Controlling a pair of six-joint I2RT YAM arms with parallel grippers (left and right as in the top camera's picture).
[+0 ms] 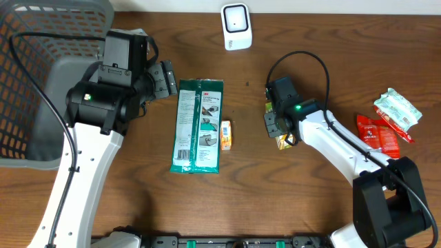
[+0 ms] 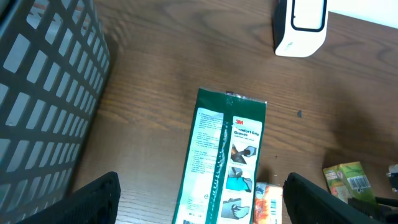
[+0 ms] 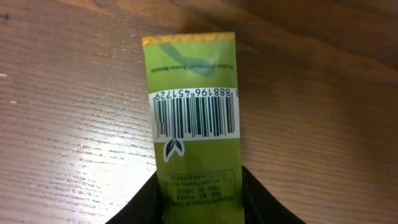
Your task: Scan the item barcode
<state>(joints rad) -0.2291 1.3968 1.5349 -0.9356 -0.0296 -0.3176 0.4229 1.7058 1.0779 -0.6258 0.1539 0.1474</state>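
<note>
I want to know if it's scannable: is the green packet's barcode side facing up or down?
Up, toward the wrist camera: the barcode shows plainly on the green packet between the right fingers.

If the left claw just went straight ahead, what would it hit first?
Probably the green glove packet lying flat just ahead of the left gripper, though depth is hard to judge.

light: bright, even | glare: table [image 3: 81, 162] sheen (right wrist) | focus: packet [image 3: 193, 81] sharp
</note>
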